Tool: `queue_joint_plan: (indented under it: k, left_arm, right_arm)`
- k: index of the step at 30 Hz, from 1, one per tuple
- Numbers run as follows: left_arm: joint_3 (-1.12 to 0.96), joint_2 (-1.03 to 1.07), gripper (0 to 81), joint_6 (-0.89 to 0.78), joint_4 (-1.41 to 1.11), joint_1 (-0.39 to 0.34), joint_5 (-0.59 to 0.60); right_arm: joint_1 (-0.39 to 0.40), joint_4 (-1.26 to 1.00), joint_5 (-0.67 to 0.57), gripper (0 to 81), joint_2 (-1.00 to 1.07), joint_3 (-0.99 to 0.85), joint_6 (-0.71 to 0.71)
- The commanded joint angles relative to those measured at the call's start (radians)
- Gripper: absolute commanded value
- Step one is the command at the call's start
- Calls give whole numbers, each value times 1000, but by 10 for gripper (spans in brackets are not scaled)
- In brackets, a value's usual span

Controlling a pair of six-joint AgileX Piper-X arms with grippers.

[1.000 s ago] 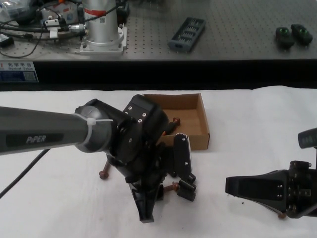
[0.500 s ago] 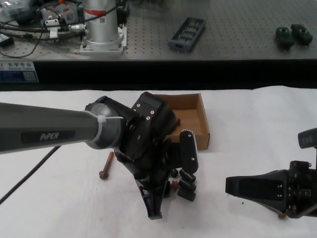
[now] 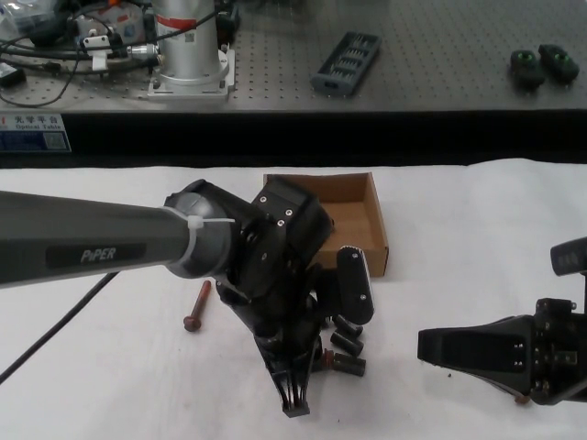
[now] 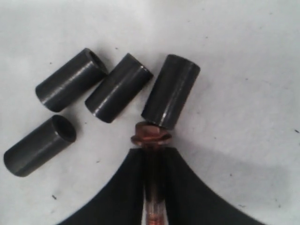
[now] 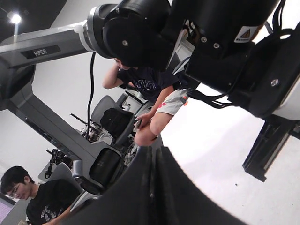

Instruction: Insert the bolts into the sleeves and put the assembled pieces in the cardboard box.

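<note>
Several black sleeves lie on the white cloth: one (image 4: 70, 79), a second (image 4: 118, 87), a third (image 4: 40, 145), and a steeper one (image 4: 171, 91). My left gripper (image 4: 153, 161) is shut on a copper bolt (image 4: 151, 136), whose flanged head touches the end of that steeper sleeve. In the high view the left gripper (image 3: 321, 350) points down at the sleeves (image 3: 347, 353), just in front of the cardboard box (image 3: 378, 229). My right gripper (image 3: 431, 346) is held raised at the front right, fingers shut together (image 5: 153, 152) with nothing between them.
A loose bolt (image 3: 195, 307) lies on the cloth left of the left arm. Another bolt end (image 3: 521, 400) peeks out under the right arm. Behind the cloth runs a dark ledge and a perforated bench with a metal post (image 3: 188, 41).
The left arm has swung right and toward the front, uncovering the loose bolt on its left and closing on the bolt beside the sleeves. The right arm has not moved.
</note>
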Motion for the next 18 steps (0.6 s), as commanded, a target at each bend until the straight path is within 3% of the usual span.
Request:
queue_joint_plan:
  k: [1, 7, 18]
  left_arm:
    - [3, 20, 34, -12, 19, -8, -15]
    - [3, 20, 32, -12, -7, -8, -109]
    - [-9, -12, 32, -39, 4, -5, -124]
  right_arm:
    - [-7, -25, -8, 43, -15, -6, 17]
    - [-7, -25, -8, 43, -15, -6, 17]
    - [-7, -25, -8, 43, -15, -6, 17]
